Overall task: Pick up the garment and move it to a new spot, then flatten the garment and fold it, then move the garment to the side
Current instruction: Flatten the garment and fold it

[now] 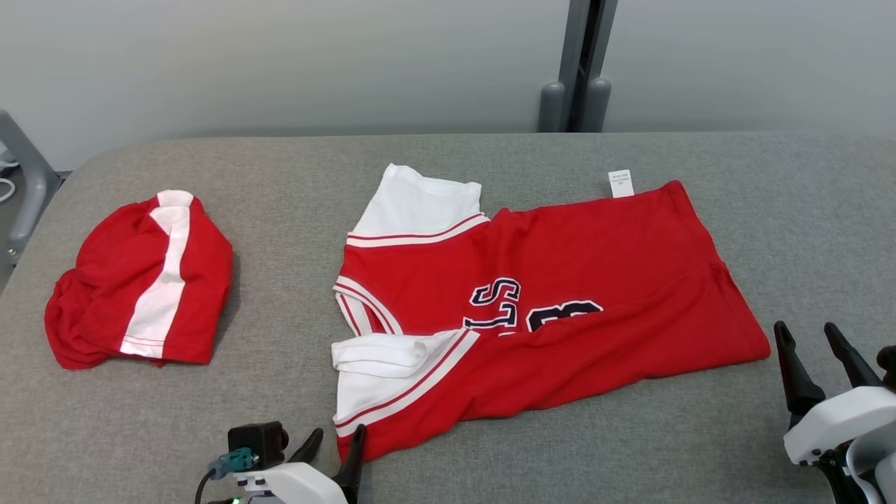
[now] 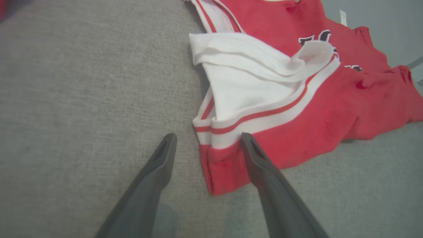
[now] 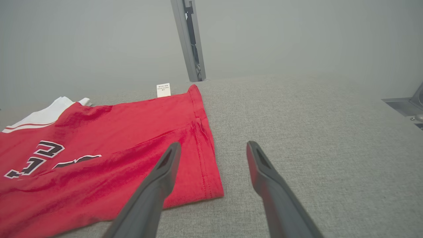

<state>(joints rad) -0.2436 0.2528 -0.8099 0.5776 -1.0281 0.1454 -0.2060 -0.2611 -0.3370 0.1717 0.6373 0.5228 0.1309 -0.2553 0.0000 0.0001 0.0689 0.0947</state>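
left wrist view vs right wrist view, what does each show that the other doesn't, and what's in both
Left wrist view: the left gripper, open, straddling the near corner of the red jersey, and its crumpled white sleeve.
Right wrist view: the right gripper, open, at the jersey's hem corner, and a metal fitting at the right edge.
Both: the jersey, its dark lettering, white label, grey fabric surface.

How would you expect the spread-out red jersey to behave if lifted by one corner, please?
Probably floppy: the red jersey lies creased, its white sleeve folded over itself, so it should drape and sag. Likely light, since the fabric looks thin. Pushed, it would probably bunch on the textured grey tabletop.
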